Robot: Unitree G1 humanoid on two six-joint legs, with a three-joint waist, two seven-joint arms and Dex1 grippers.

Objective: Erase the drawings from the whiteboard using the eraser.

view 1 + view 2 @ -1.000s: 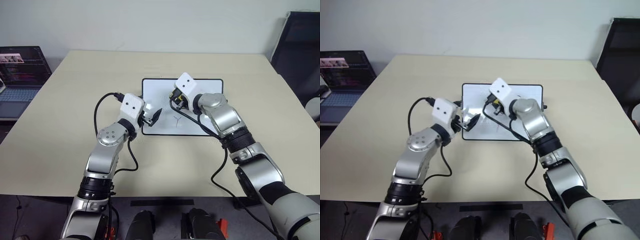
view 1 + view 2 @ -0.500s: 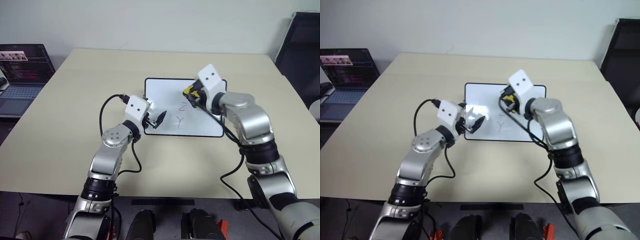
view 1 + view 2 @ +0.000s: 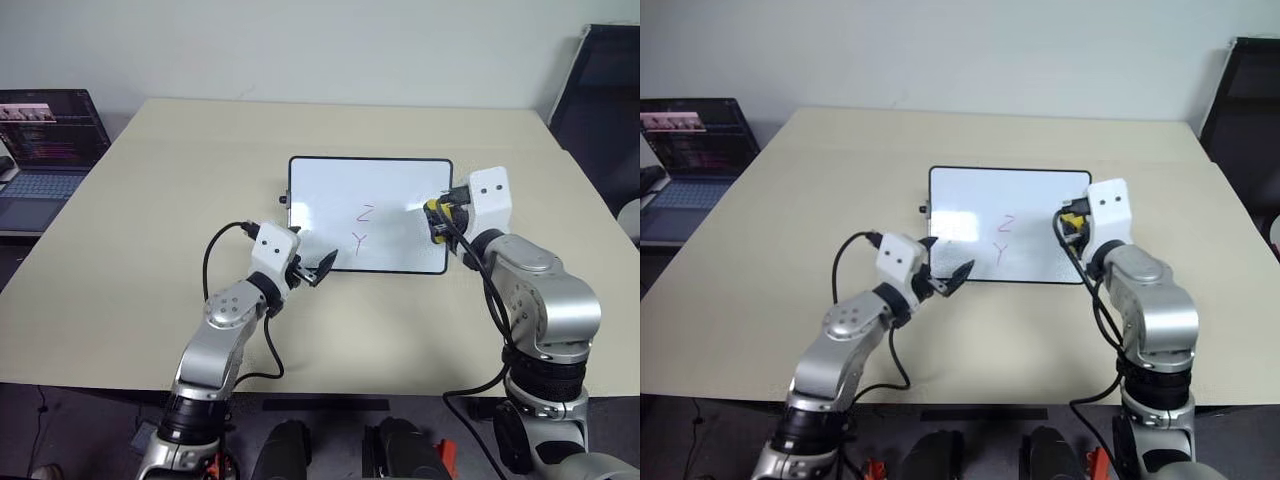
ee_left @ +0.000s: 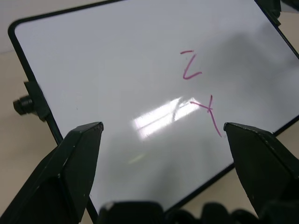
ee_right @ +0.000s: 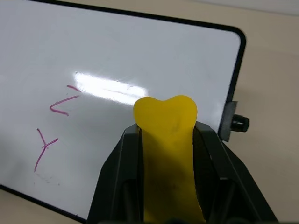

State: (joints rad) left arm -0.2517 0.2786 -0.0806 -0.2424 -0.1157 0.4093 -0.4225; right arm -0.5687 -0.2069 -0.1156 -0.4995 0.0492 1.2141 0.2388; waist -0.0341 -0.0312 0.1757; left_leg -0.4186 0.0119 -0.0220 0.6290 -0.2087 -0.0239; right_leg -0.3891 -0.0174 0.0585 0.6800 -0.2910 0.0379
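Note:
The whiteboard (image 3: 395,185) lies flat in the middle of the table. Its drawings are a red Z (image 3: 366,212) and a red Y (image 3: 358,241), at the board's centre and just nearer. My right gripper (image 3: 437,214) hovers at the board's right edge, shut on the yellow eraser (image 5: 166,149), whose rounded end sticks out past the fingers. The Z (image 5: 63,105) and Y (image 5: 44,149) also show in the right wrist view. My left gripper (image 3: 314,268) is open at the board's near left corner, nothing between its fingers (image 4: 74,172).
An open laptop (image 3: 45,140) stands off the table's far left corner. A black chair (image 3: 600,110) is at the far right. Small black knobs (image 5: 239,123) stick out from the board's short sides. Bare beige tabletop (image 3: 150,200) surrounds the board.
My right gripper has carried the eraser from over the board's middle to its right edge. The left gripper has drawn back to the board's near edge, still open.

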